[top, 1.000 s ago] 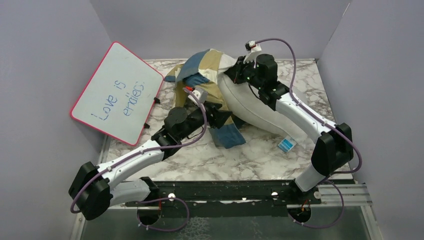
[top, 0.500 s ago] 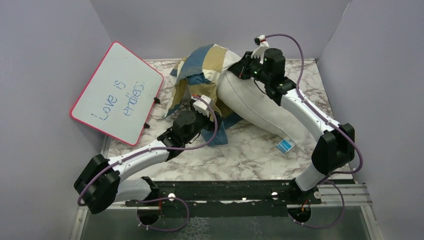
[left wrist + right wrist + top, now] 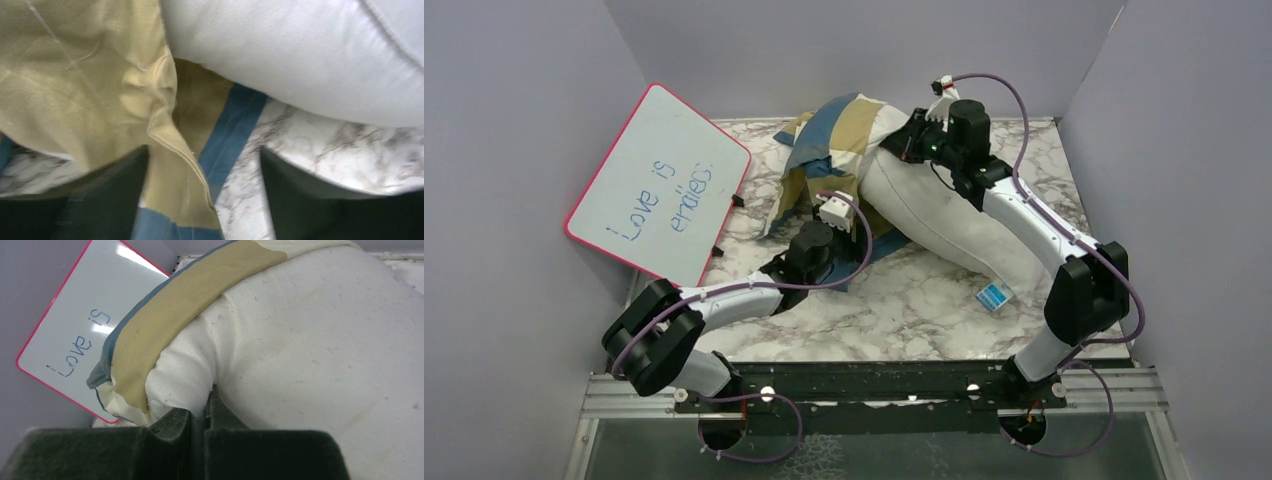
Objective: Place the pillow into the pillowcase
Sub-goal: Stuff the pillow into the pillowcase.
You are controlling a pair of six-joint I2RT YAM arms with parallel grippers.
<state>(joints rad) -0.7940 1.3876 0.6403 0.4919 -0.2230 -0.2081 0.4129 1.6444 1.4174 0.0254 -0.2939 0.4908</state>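
The pillow (image 3: 944,225) lies slanted on the tabletop (image 3: 904,310), its far end inside the pillowcase (image 3: 839,135) and pinched up by my closed right pincer (image 3: 200,412) so my left pincer (image 3: 204,170), open over the loose edge, can drag cloth along.

**Arm and gripper pose.** The left arm (image 3: 724,297) is folded low, with its elbow drawn back toward the near left and its forearm laid out toward the centre. The left gripper (image 3: 203,155) is pointed forward and down. Its fingers (image 3: 105,200) are spread wide, and nothing is clamped between them. The right arm (image 3: 1034,225) is raised from its elbow at the right and stretched toward the far centre. The right gripper (image 3: 200,412) is closed, and a fold of the pillow (image 3: 310,350) is pinched between its fingers.
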